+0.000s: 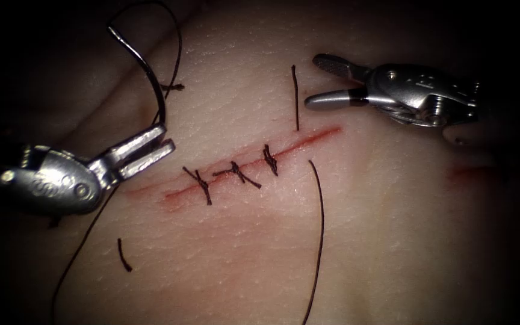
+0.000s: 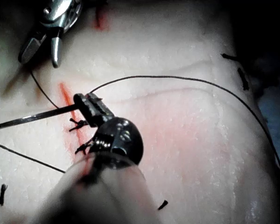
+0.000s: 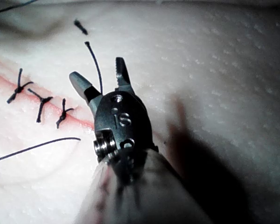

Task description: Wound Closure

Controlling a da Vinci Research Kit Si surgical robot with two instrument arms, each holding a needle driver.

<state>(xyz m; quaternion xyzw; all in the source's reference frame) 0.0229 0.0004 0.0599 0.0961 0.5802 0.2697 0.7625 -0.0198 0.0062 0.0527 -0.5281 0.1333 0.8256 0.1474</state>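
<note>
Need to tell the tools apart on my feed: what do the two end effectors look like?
Both are bright silver metal. The left end effector has two flat, straight-edged jaws on a rounded housing stamped with markings. The right end effector has two slimmer, round-tipped jaws, a dark band at one jaw's base, and visible screws.

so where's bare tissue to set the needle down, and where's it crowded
Roomiest: the tissue right of the long loose thread, below the open right hand. A smaller patch lies below the cut, between the short thread piece and that thread. Crowded: the three stitches, and around the left hand, shut on the needle near one end.
</note>
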